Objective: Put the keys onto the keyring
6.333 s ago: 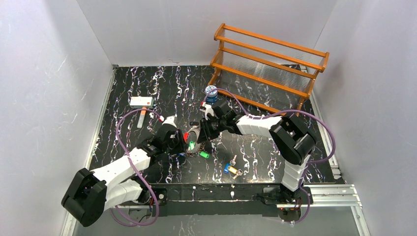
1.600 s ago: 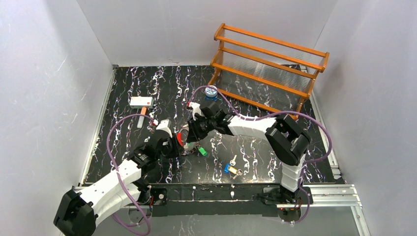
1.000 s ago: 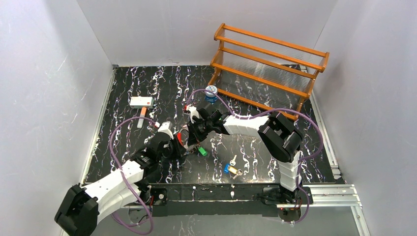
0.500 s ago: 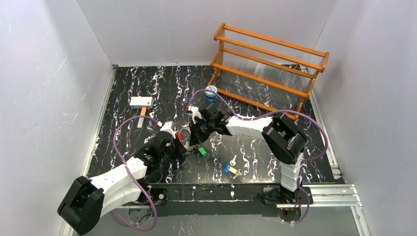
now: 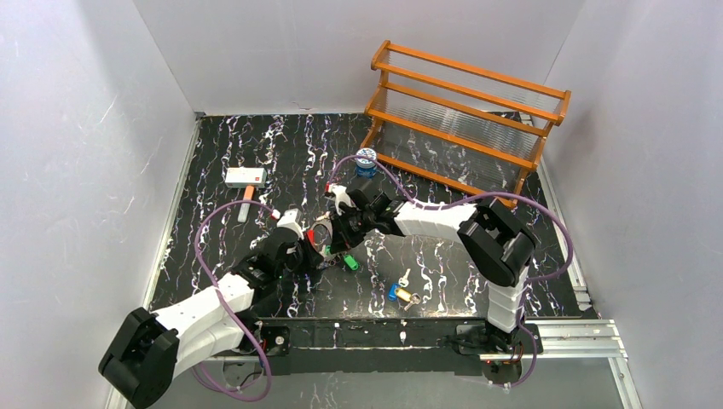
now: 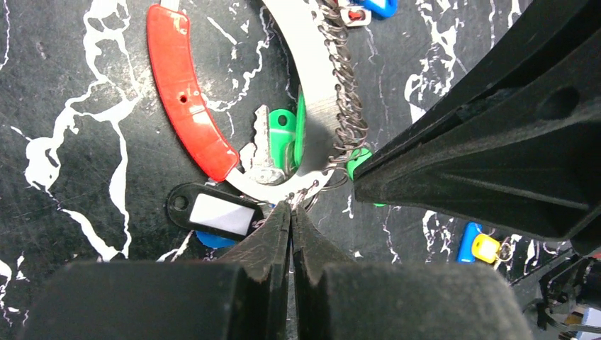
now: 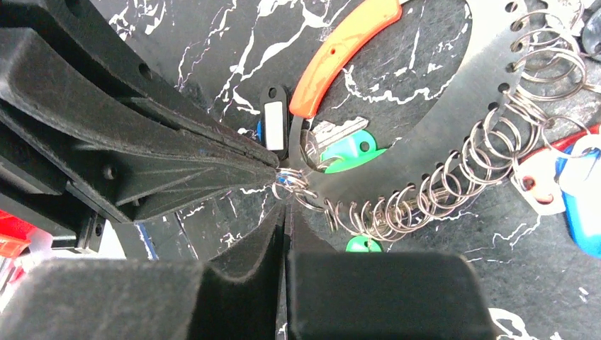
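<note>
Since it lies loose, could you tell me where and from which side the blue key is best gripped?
Probably the blue key by its head, from straight above: it lies flat on the table, clear of both arms, and the gold key lies close beside it.

Silver keyring [image 7: 461, 106], green key [image 7: 347, 154], black white-veined table [image 7: 538, 297].

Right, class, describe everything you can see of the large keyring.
The keyring is a flat, silvery metal band curved into a large ring, with a red grip section. Holes along its outer edge carry many small wire rings. It lies on the black marbled table. The left gripper and right gripper meet at its edge, jaws shut, by the wire rings.
</note>
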Robot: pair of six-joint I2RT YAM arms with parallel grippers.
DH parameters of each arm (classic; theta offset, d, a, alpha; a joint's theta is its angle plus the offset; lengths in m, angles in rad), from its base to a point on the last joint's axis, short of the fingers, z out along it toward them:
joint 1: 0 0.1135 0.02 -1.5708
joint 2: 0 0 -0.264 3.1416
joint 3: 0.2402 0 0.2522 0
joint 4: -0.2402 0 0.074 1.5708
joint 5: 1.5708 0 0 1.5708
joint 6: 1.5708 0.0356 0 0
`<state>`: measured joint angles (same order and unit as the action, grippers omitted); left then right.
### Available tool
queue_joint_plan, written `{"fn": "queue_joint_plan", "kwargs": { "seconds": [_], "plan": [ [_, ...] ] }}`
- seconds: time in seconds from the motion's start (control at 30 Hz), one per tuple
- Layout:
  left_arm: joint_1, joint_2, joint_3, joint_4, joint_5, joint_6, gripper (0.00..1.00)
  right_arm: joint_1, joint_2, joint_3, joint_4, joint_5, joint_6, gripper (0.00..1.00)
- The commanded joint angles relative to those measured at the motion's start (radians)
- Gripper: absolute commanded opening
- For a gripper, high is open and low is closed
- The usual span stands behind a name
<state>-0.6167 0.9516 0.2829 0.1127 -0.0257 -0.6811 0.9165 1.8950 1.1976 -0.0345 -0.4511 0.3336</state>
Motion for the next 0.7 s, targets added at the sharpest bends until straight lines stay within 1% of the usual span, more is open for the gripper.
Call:
{"fn": "queue_joint_plan", "kwargs": {
  "seconds": [0.0, 0.07, 0.1, 0.17, 0.3, 0.37, 0.5, 0.6, 0.67],
  "plan": [
    [-0.002, -0.037, -0.02, 0.03, 0.017, -0.015, 0.0, 0.001, -0.087, -0.032, 0.026, -0.003, -0.001, 0.12],
    [-0.002, -0.036, -0.031, 0.062, 0.026, -0.028, 0.0, 0.0, -0.096, -0.044, 0.052, 0.001, 0.002, 0.13],
    [-0.002, -0.032, -0.036, 0.077, 0.058, -0.034, 0.0, 0.001, -0.1, -0.047, 0.055, 0.001, 0.006, 0.13],
    [-0.002, -0.019, -0.043, 0.098, 0.077, -0.039, 0.0, -0.001, -0.103, -0.053, 0.061, -0.004, 0.01, 0.14],
    [-0.001, -0.019, -0.028, 0.06, 0.06, -0.034, 0.0, -0.001, -0.1, -0.057, 0.067, -0.013, 0.012, 0.19],
    [-0.002, -0.044, -0.009, 0.004, 0.008, -0.03, 0.02, -0.001, -0.092, -0.049, 0.058, -0.012, 0.012, 0.23],
    [-0.001, -0.132, 0.022, -0.171, -0.14, -0.041, 0.11, 0.011, -0.057, -0.003, 0.023, 0.006, 0.011, 0.3],
    [0.0, -0.197, 0.036, -0.298, -0.249, -0.069, 0.14, 0.038, -0.028, 0.055, -0.05, 0.075, -0.009, 0.35],
    [0.0, -0.231, 0.04, -0.363, -0.298, -0.086, 0.17, 0.068, -0.007, 0.098, -0.1, 0.152, -0.027, 0.42]
  ]
}}
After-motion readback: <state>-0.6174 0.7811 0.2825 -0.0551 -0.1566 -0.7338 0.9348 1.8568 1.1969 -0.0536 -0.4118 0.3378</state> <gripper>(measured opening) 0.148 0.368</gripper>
